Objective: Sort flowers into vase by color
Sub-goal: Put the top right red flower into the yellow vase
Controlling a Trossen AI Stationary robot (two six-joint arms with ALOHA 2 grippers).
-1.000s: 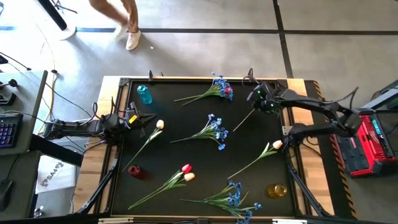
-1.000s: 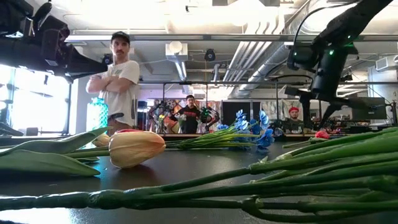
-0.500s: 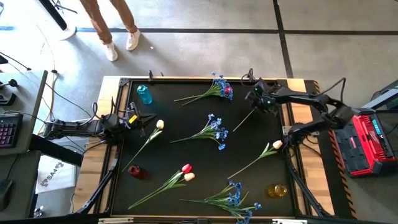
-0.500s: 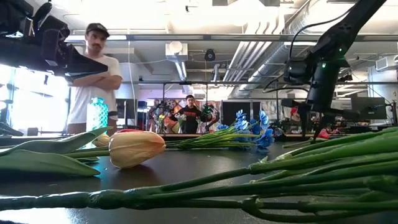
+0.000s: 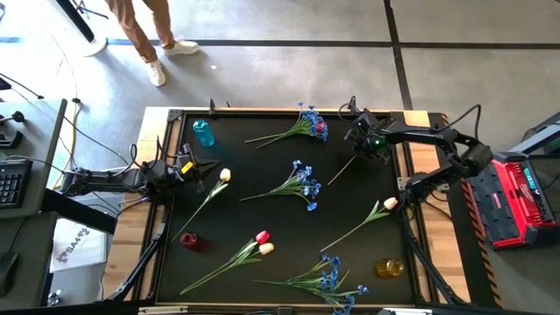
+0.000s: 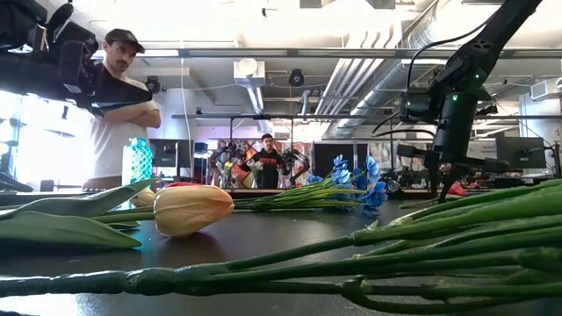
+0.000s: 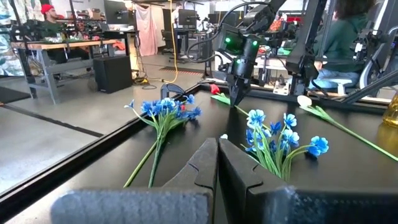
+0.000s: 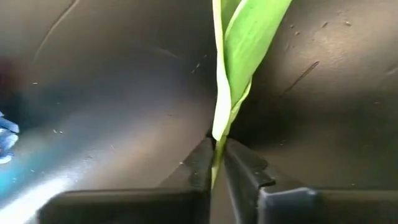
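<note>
My right gripper stands at the table's far right, pointing down, shut on a thin green stem. I cannot make out this stem's flower head. A red tulip head lies beside a blue spray at the far edge. More blue sprays, cream tulips and a red and cream pair lie flat on the mat. My left gripper waits shut at the left edge, beside a cream tulip. My right gripper pinches the green stem between its two fingers, just below a long leaf. The fingers come from above, pointing down, and lie across the stem. The stem's free end trails toward the table's middle, low over the mat.
A teal vase stands at the far left, a red vase at the near left and an amber vase at the near right. A person walks past the table's far side. Bare mat lies between the scattered flowers.
My right gripper has come down a little toward the mat at the far right, its arm folding in toward the far edge. The person behind the table has walked toward the left. The flowers on the mat have stayed where they were.
</note>
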